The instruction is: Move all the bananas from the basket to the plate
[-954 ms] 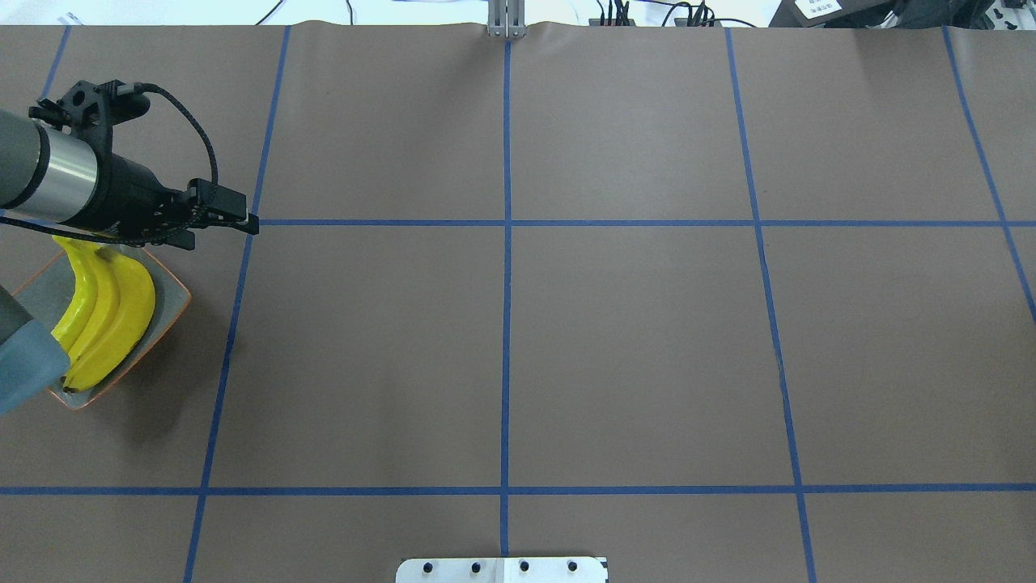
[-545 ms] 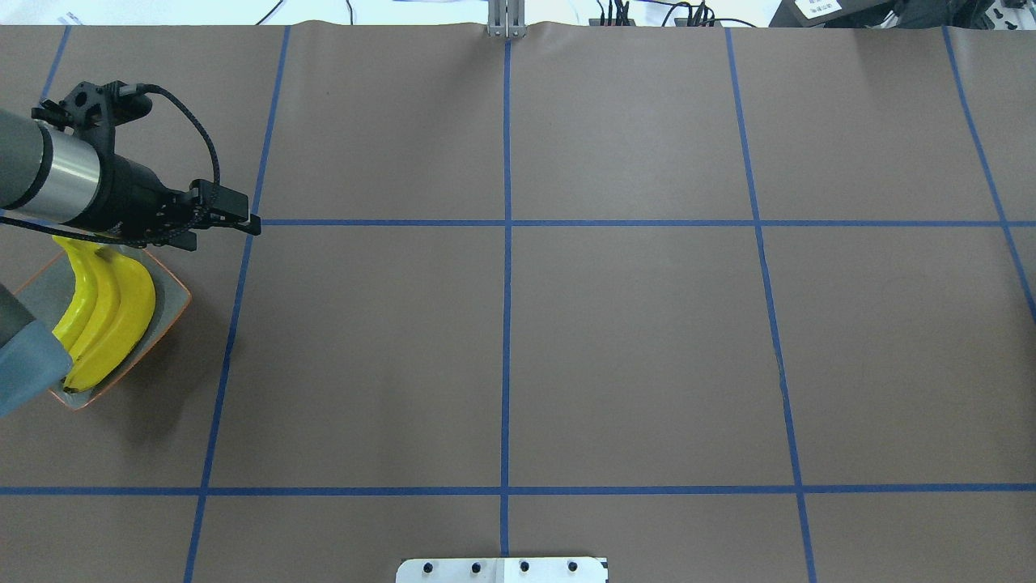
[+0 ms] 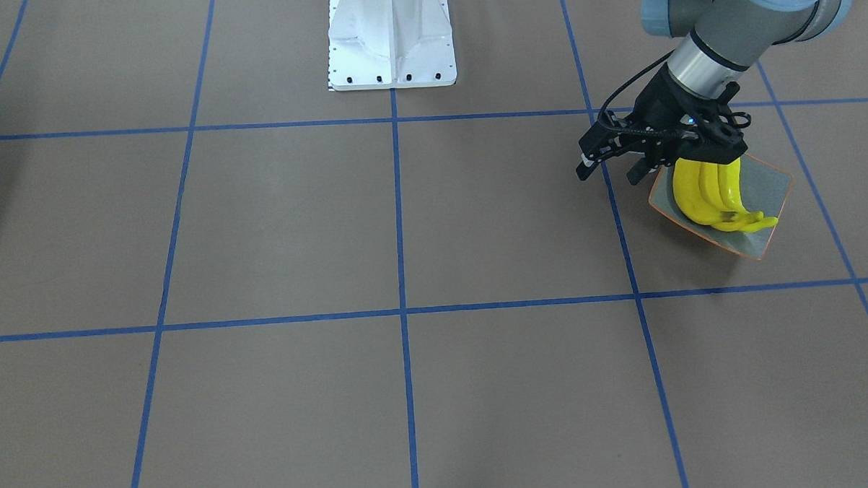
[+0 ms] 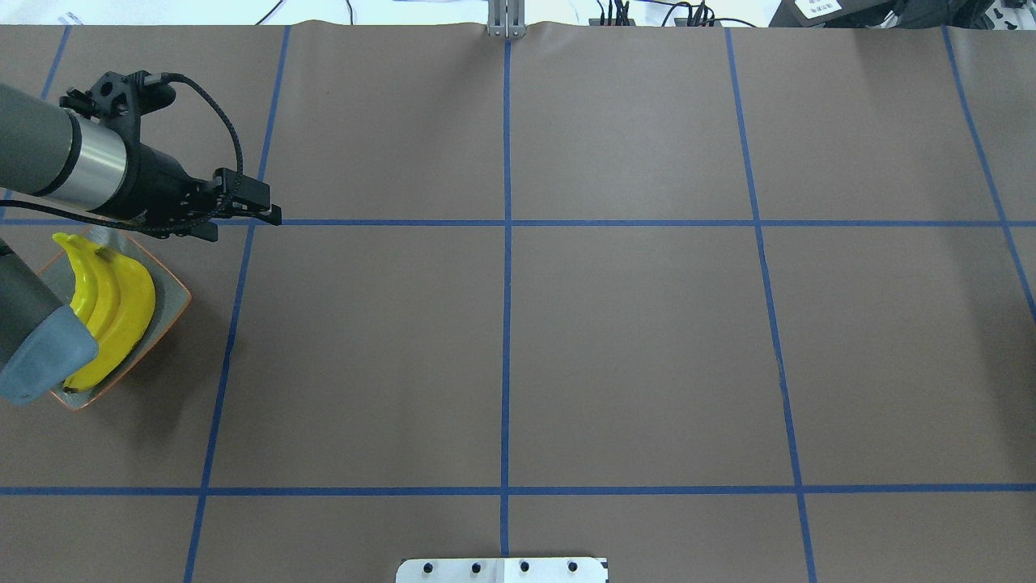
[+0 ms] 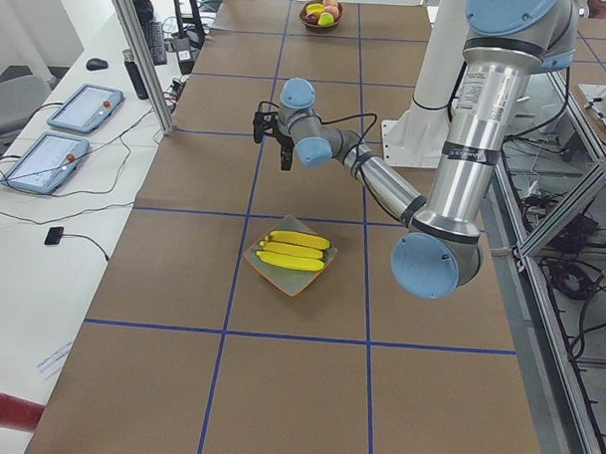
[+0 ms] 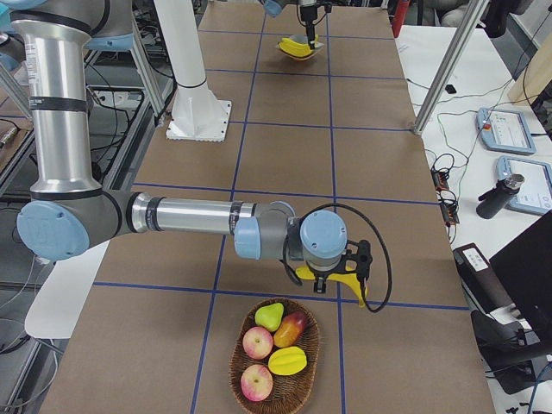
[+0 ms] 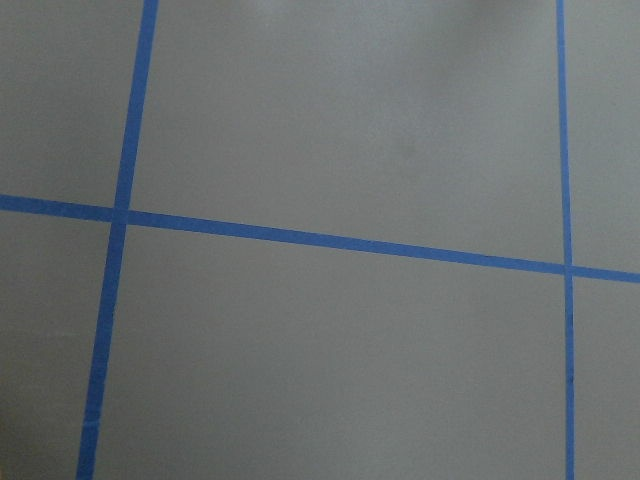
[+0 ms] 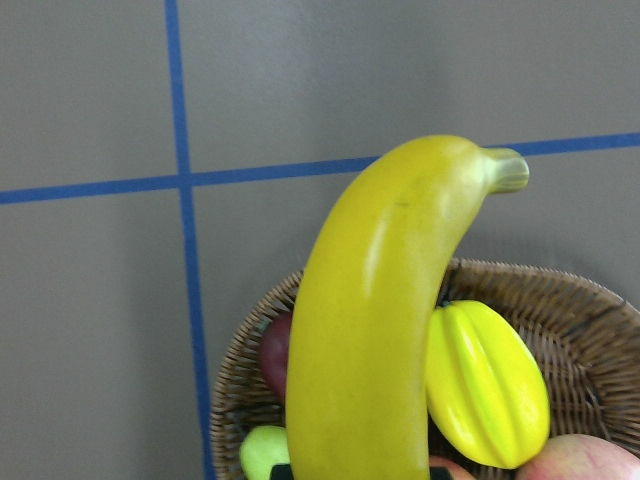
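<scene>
Three bananas (image 3: 706, 191) are lying side by side on the plate (image 3: 767, 182) in the front-facing view, while the left arm's fingers (image 3: 588, 163) are hanging just beside the plate's edge, spread wide and holding nothing. From overhead, those fingers are pointing out over the bare desk (image 4: 502, 348), and the plate is sitting at the far left with a strip of free dish showing along one side of the fruit. From the left end, the bananas are filling most of the plate's middle, neatly parallel. From the right end, the near right arm (image 6: 190, 216) is carrying a fourth banana (image 6: 338, 278) just above the basket (image 6: 234, 366), well apart from the distant plate; only other fruit is showing in the basket, so this is probably the last banana. The left wrist camera is seeing only desk and blue tape. In the right wrist view, the right arm's fingers (image 8: 284, 471) are barely peeking in at the bottom edge, closed on the fourth banana's lower part as it is rising over a star fruit (image 8: 487, 400). It is looking glossy, stiff and light, so likely slippery and prone to swivelling; a pinch across the thick middle seems safest.
</scene>
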